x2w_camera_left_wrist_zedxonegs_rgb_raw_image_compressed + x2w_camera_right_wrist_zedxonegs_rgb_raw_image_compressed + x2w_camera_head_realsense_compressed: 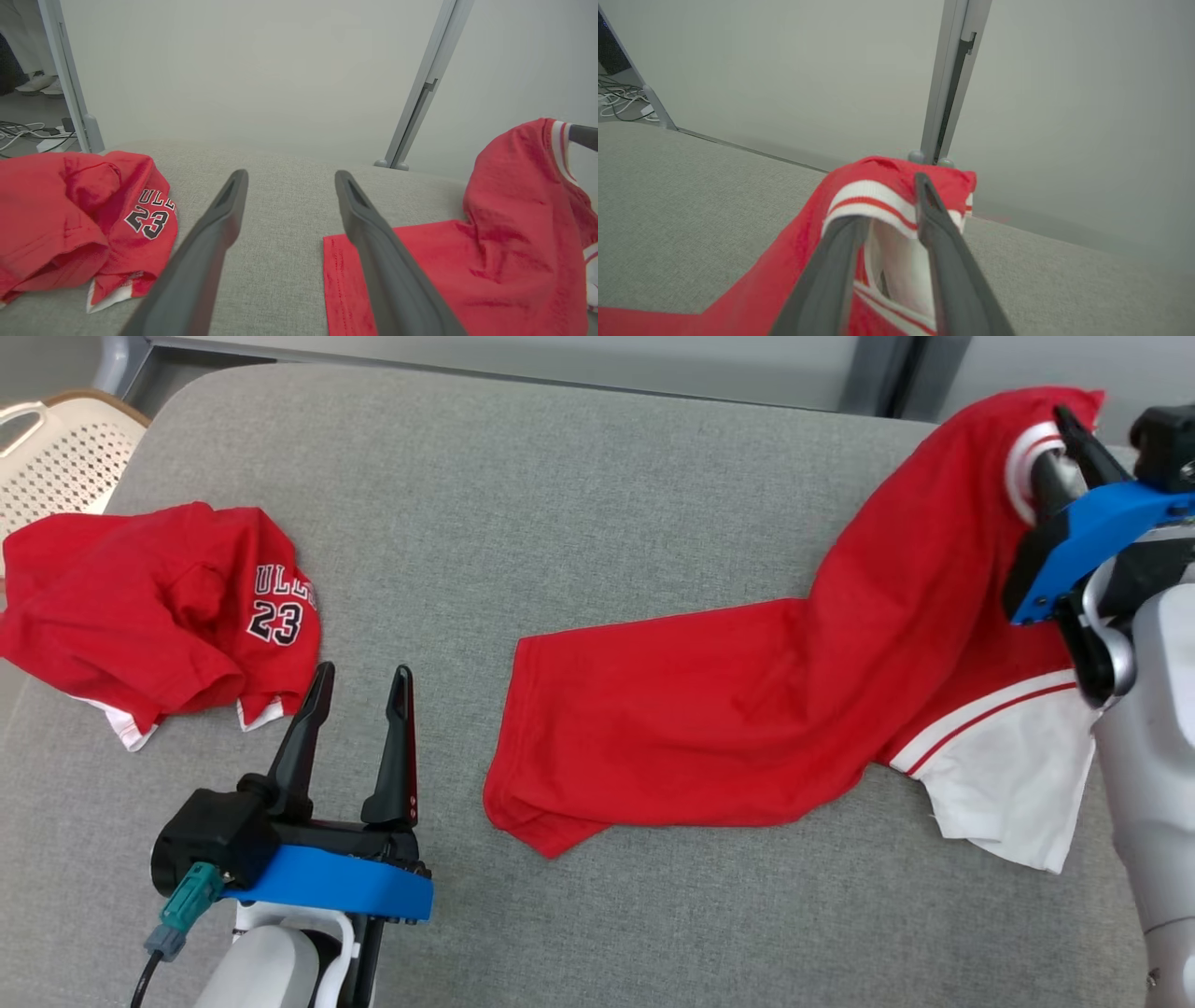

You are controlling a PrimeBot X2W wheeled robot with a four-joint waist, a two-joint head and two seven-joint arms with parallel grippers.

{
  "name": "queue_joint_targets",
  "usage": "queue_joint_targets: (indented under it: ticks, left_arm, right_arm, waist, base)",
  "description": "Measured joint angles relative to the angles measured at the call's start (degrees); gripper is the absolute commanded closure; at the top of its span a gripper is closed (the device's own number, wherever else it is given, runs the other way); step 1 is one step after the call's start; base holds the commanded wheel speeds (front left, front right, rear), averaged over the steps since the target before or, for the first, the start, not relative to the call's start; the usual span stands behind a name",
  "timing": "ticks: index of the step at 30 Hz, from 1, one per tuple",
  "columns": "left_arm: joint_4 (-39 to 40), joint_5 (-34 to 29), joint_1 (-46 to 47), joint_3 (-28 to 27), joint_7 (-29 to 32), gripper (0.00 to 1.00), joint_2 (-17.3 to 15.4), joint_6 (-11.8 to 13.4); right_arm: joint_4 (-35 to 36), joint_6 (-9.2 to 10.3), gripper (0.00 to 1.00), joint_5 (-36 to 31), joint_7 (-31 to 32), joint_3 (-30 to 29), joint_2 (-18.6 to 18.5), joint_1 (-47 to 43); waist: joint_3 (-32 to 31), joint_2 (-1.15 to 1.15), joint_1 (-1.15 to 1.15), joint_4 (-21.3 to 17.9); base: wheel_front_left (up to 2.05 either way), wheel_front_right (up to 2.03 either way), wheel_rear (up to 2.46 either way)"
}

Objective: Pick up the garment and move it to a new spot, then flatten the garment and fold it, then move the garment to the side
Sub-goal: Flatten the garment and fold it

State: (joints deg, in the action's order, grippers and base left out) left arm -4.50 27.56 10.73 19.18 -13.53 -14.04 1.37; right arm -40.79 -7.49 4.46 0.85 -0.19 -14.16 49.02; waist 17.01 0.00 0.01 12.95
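Note:
A red garment (747, 709) with white trim lies stretched across the right half of the grey padded surface (560, 504). Its far end is lifted at the striped collar (1022, 457). My right gripper (1050, 448) is at that collar. In the right wrist view the fingers (943, 252) stand a little apart, and the collar band (868, 191) drapes over one fingertip with white fabric between them. My left gripper (364, 670) is open and empty over bare surface, just left of the garment's (490, 261) near hem.
A second red jersey (159, 607), printed 23, lies crumpled at the left (60, 210). A white perforated basket (56, 457) stands beyond the left corner. Grey partition posts (420, 107) rise behind the surface. A person's feet (37, 84) and floor cables (18, 130) are at the far left.

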Motion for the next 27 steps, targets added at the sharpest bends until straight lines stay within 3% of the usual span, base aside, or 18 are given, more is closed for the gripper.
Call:
queue_joint_targets:
  ticks: [6, 11, 19, 27]
  left_arm:
    - [-1.5, 0.1, -0.3, -0.7, -0.3, 0.0, -0.1, 0.2]
    - [-1.8, 0.7, -2.5, -1.7, -0.6, 0.0, -0.9, 0.9]
    - [-0.4, 1.3, -6.5, -2.7, -0.2, 0.0, -2.2, 2.3]
    - [1.1, 1.6, -7.1, -2.2, 0.5, 0.0, -2.4, 2.6]
  right_arm:
    - [-7.1, 0.0, 0.0, 1.4, 1.1, 1.3, 1.3, 0.1]
    - [-7.0, 0.0, 0.0, 2.5, 4.4, 2.1, 1.9, -4.2]
    - [4.5, 0.0, 0.0, 5.4, 11.8, -0.5, 4.1, -18.8]
    - [16.3, 0.01, 0.0, 1.3, 17.9, -6.7, 8.9, -30.9]
  waist:
    - [-1.9, 0.0, 0.0, -0.8]
    - [-4.8, 0.0, -0.01, -2.6]
    - [-9.1, 0.0, -0.01, -6.1]
    - [-9.0, 0.0, -0.02, -7.2]
  base:
    - [0.0, 0.0, 0.0]
    - [0.0, 0.0, 0.0]
    - [0.0, 0.0, 0.0]
    - [0.0, 0.0, 0.0]
